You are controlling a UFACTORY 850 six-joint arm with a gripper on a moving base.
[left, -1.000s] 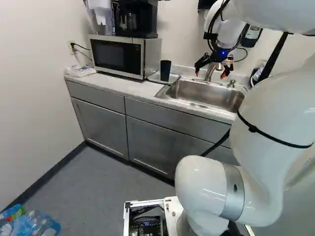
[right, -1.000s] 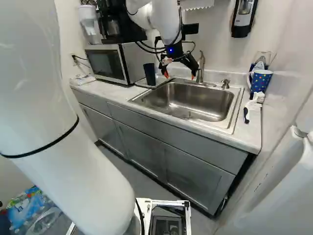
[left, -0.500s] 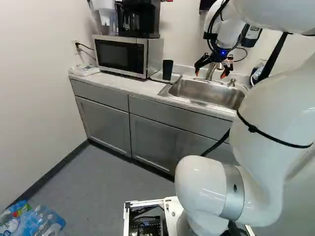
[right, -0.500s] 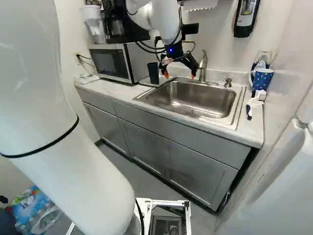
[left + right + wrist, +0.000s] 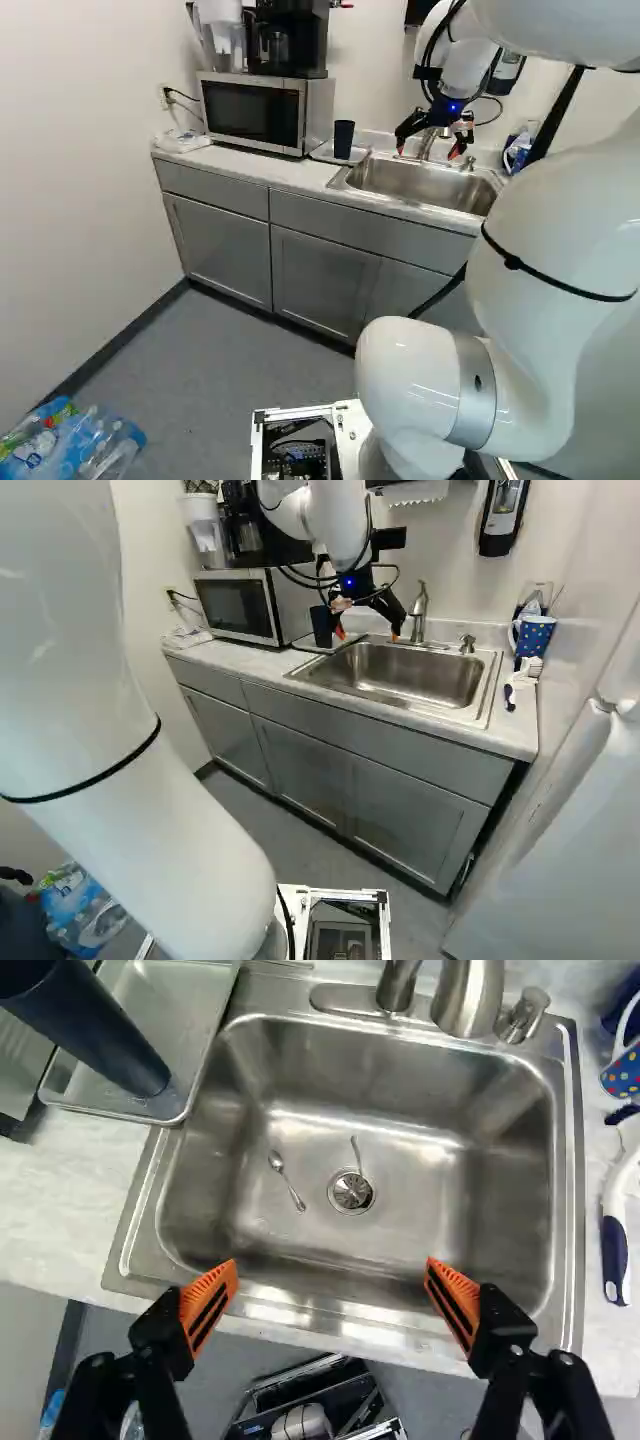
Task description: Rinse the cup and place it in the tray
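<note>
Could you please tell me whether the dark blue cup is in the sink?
No, the dark blue cup stands in the metal tray, beside the sink.

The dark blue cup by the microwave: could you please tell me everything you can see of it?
The cup is dark blue, plain and smooth, perhaps plastic, tall with a narrower base; no handle shows. It stands upright on the metal tray, between the microwave and the sink, and touches only the tray. The open claw is clear of it. Its inside is hidden.

Kitchenette: steel sink, microwave, coffee maker, grey cabinets under counter.
</note>
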